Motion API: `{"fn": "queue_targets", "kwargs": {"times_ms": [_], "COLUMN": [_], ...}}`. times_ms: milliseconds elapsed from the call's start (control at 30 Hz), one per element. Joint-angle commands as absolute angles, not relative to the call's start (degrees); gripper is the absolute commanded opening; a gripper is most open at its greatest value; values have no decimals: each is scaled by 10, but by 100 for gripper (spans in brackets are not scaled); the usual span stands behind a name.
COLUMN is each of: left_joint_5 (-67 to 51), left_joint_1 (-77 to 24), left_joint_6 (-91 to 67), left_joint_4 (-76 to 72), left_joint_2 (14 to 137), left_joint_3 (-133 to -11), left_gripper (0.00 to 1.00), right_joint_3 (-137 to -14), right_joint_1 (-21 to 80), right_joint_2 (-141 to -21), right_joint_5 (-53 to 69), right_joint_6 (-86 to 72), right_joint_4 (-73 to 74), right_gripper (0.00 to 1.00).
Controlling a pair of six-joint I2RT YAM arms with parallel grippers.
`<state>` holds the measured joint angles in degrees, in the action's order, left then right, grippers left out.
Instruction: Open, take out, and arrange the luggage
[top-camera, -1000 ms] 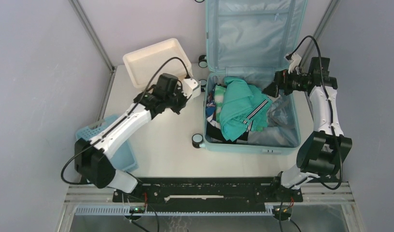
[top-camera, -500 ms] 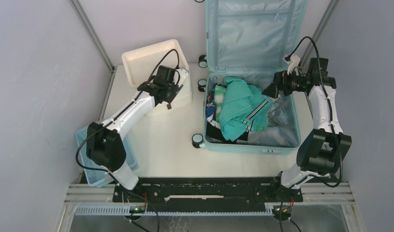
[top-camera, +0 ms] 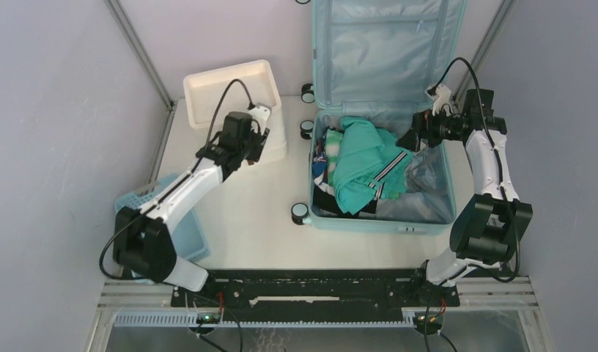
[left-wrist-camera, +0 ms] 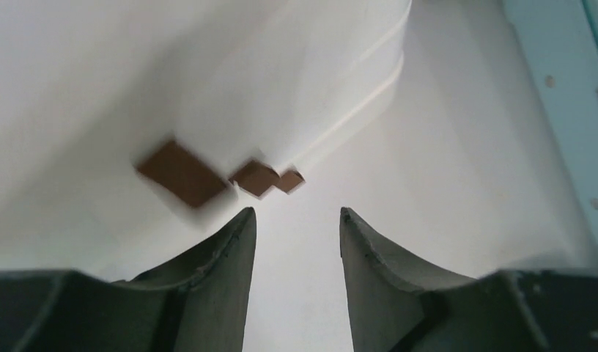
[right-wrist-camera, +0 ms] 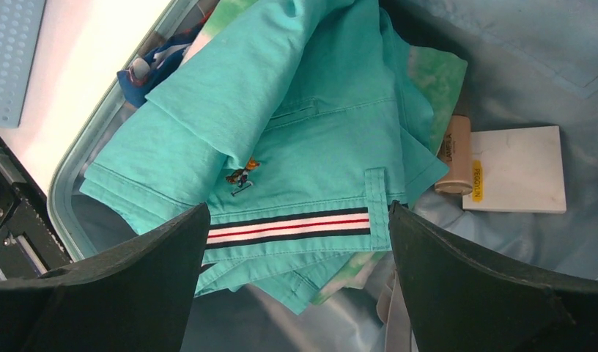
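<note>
Now hovering with the right tool [right-wrist-camera: 292, 216] spread wide over the teal garment [right-wrist-camera: 296, 125] inside the luggage [top-camera: 384, 51], lying open on the surface [top-camera: 245, 213]; probably best descending onto the bunched fold, pinching all layers, with the left tool [left-wrist-camera: 296, 220] partly spread and empty by the white drawer unit [left-wrist-camera: 171, 73].

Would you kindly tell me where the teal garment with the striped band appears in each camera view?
Top external: the teal garment lies mid-picture inside the open luggage.
Left wrist: not in it.
Right wrist: it fills the centre.
Shared landmark: the luggage's light-blue edge, in all three.
</note>
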<state>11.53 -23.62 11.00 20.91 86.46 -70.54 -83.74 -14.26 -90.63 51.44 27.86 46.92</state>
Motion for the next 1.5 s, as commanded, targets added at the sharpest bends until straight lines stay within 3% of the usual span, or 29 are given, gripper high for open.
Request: {"fn": "queue_targets", "kwargs": {"times_ms": [0, 167, 267, 333, 767, 933, 1133, 1467], "left_joint_5": [97, 182, 235, 258, 302, 310, 293, 201], "left_joint_1": [-230, -231, -230, -227, -198, -198, -197, -199], "left_joint_6": [-44, -176, -237, -261, -301, -292, -271, -302], "left_joint_4": [41, -101, -167, -196, -224, -239, -241, -204], "left_joint_2": [762, 733, 756, 783, 910, 926, 924, 852], "left_joint_3": [-567, -450, -428, -433, -513, -522, -521, -439], "left_gripper": [50, 53, 63, 65, 57, 44, 2, 0], "right_joint_3": [-832, -830, -830, -830, -819, -820, -819, -848], "right_joint_1": [-138, -134, -130, -128, -134, -135, -135, -150], "right_joint_2": [-907, -915, -920, -922, -924, -925, -925, -943], "right_joint_5": [509, 509, 509, 510, 511, 510, 504, 463], "right_joint_6": [293, 292, 290, 289, 281, 284, 291, 295], "right_joint_4": [453, 447, 440, 435, 422, 424, 429, 402], "right_gripper": [100, 100, 100, 100, 100, 100, 100, 100]}}
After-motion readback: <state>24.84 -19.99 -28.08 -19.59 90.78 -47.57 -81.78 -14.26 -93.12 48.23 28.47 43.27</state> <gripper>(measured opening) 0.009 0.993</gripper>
